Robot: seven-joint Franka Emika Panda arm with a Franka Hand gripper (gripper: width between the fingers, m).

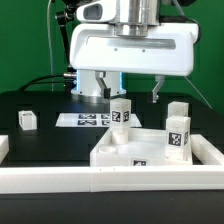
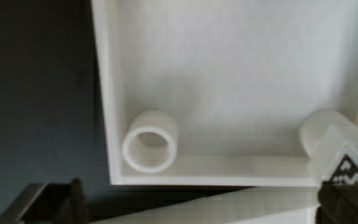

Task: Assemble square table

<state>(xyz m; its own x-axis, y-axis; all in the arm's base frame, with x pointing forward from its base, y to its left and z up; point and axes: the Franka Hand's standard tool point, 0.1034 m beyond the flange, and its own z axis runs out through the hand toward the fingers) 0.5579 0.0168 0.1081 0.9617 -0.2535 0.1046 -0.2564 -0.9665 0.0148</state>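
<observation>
The white square slab point(image 1: 135, 150) with a raised rim lies at the front, right of the middle of the exterior view. One tagged leg point(image 1: 178, 135) stands on it at the right. Two more legs point(image 1: 120, 112) point(image 1: 177, 110) stand behind it. Another leg point(image 1: 27, 120) lies alone at the exterior view's left. My gripper point(image 1: 130, 92) hangs open and empty above the slab's near edge. In the wrist view the slab point(image 2: 229, 70) shows a round socket point(image 2: 153, 145) and a tagged leg point(image 2: 336, 140). The gripper point(image 2: 197, 205) holds nothing, and its dark fingertips point(image 2: 51, 205) stand wide apart.
The marker board point(image 1: 85, 120) lies flat behind the slab. A long white border rail point(image 1: 100, 182) runs along the front, with a white end piece point(image 1: 3, 148) at the exterior view's left. The robot base and cables stand at the back.
</observation>
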